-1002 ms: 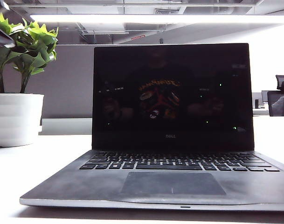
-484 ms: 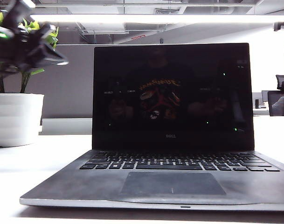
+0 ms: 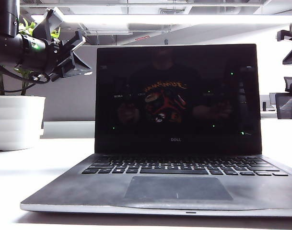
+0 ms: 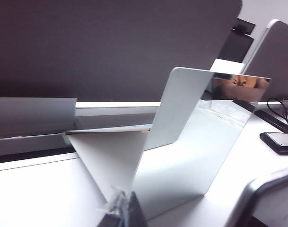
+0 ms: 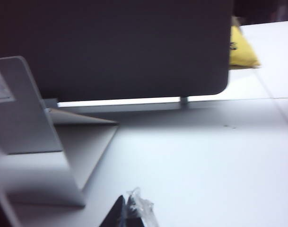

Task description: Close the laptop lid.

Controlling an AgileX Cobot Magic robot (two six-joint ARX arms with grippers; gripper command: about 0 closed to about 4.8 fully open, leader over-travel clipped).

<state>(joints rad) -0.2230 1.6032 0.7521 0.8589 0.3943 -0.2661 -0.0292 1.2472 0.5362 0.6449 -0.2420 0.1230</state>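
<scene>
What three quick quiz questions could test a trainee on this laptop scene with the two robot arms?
1. True or false: the laptop lid is already shut.
2. Which gripper is near the potted plant? A) left gripper B) right gripper
3. Fill in: neither gripper is ____ the lid.

Key: 1 false, it stands upright above the keyboard. 2 A. 3 touching.
</scene>
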